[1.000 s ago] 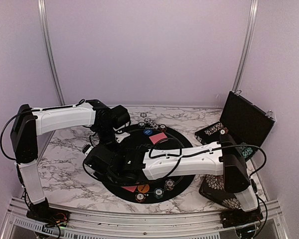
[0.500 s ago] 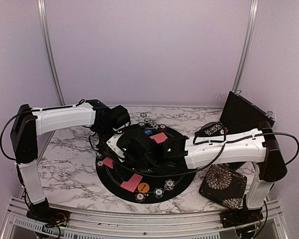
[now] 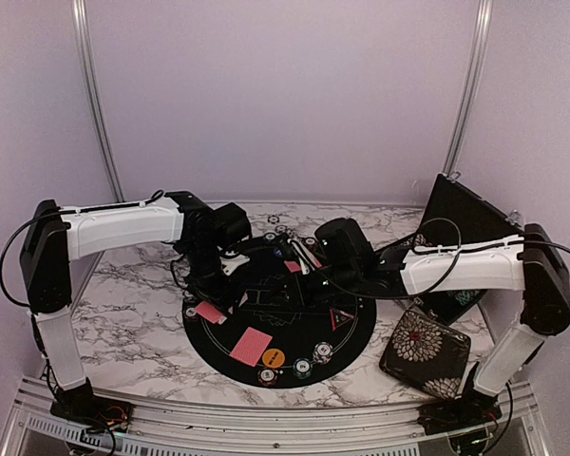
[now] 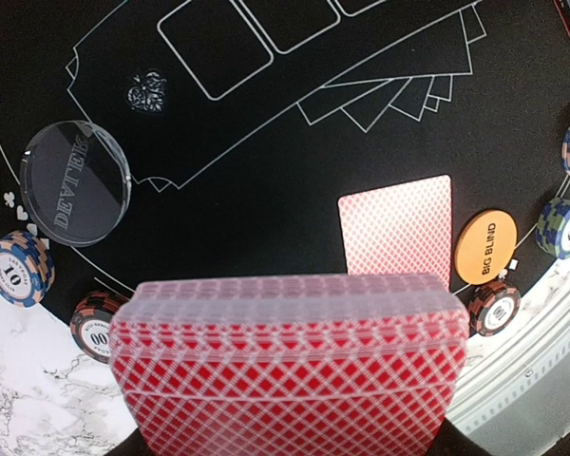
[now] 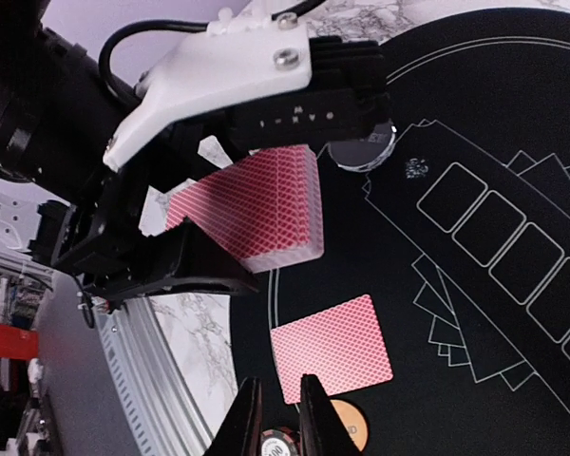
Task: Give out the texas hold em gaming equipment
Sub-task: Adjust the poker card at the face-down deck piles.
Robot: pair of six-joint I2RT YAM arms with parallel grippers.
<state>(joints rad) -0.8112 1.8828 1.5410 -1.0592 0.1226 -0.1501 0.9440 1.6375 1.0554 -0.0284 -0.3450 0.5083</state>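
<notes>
1. Deck (image 4: 290, 366): a squared stack of pink-red, crosshatch-backed cards. My left gripper (image 5: 252, 201) clamps it between its jaws over the 8 o'clock rim of the mat (image 3: 294, 328).
2. Single card (image 5: 331, 350): same backing, flat on the mat at 7 o'clock, near the orange disc (image 4: 485, 247) lettered BIG BLIND.
3. Right gripper (image 5: 275, 408): I see its fingers a narrow slit apart with nothing between them.
4. Clear disc (image 4: 76, 182) lettered DEALER, and striped chips (image 4: 17, 268) along the rim.
5. The mat is round, matte black, with white printed outlines, and lies on a veined marble table (image 3: 133, 313).

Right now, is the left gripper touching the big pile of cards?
Touching. The right wrist view shows the left gripper pinching the pile of cards, one finger pressed against each side, holding it up above the mat.
</notes>
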